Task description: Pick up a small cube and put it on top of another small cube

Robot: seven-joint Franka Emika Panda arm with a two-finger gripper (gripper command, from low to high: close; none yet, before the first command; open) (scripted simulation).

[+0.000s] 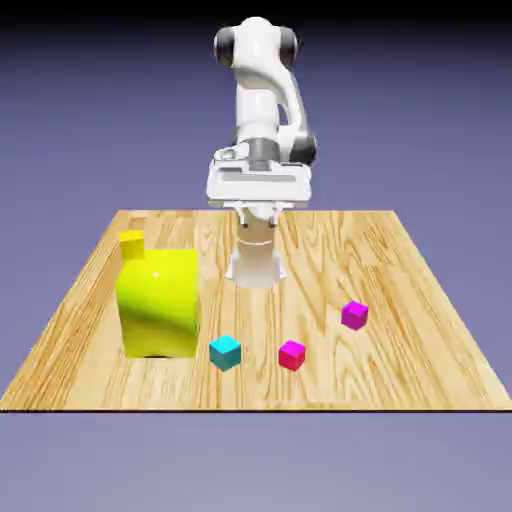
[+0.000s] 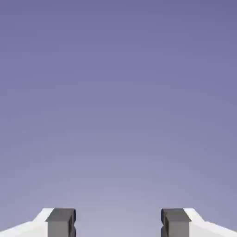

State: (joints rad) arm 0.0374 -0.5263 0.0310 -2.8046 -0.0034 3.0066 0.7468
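The small violet-magenta cube [image 1: 354, 315] rests on the wooden table toward the exterior view's right. The other small cube, cyan [image 1: 225, 352], lies near the front edge, just right of a big yellow block. My gripper [image 1: 257, 212] hangs high over the table's far side, well away from both cubes. In the hand view my gripper [image 2: 118, 224] looks at plain backdrop only. Its two grey fingertips [image 2: 60, 223] stand wide apart, open, with nothing between them. Neither cube shows in the hand view.
A big yellow block [image 1: 158, 302] stands at the exterior view's left, with a small yellow cube [image 1: 132, 244] behind it. A pinker magenta cube [image 1: 291, 355] sits between the cyan and violet cubes. The table [image 1: 400, 270] ends close in front of them.
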